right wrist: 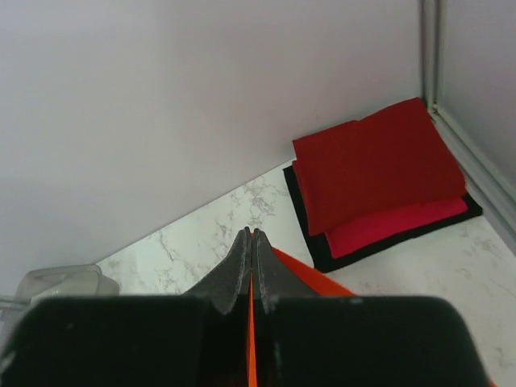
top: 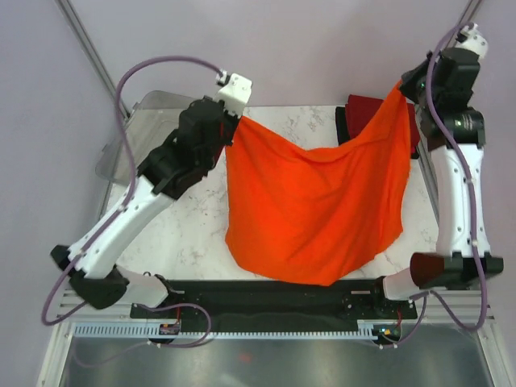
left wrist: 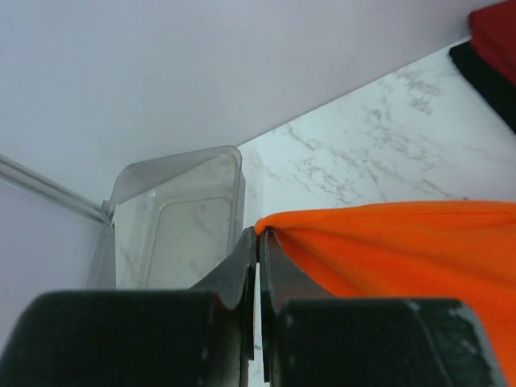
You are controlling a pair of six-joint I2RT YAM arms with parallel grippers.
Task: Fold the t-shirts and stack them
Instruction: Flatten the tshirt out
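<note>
Hanging spread, orange t-shirt (top: 314, 201) screens the folded stack (top: 364, 106) — only edges show.

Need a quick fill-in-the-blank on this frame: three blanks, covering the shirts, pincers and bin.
The orange t-shirt hangs between the left pincer and the right pincer, both ____ on its cloth.
The dark red t-shirt lies on ____ of the folded stack, above the pinkish-red t-shirt and the black t-shirt.
The clear plastic bin sits at the table's far ____ corner.
Missing words: shut; top; left.
</note>
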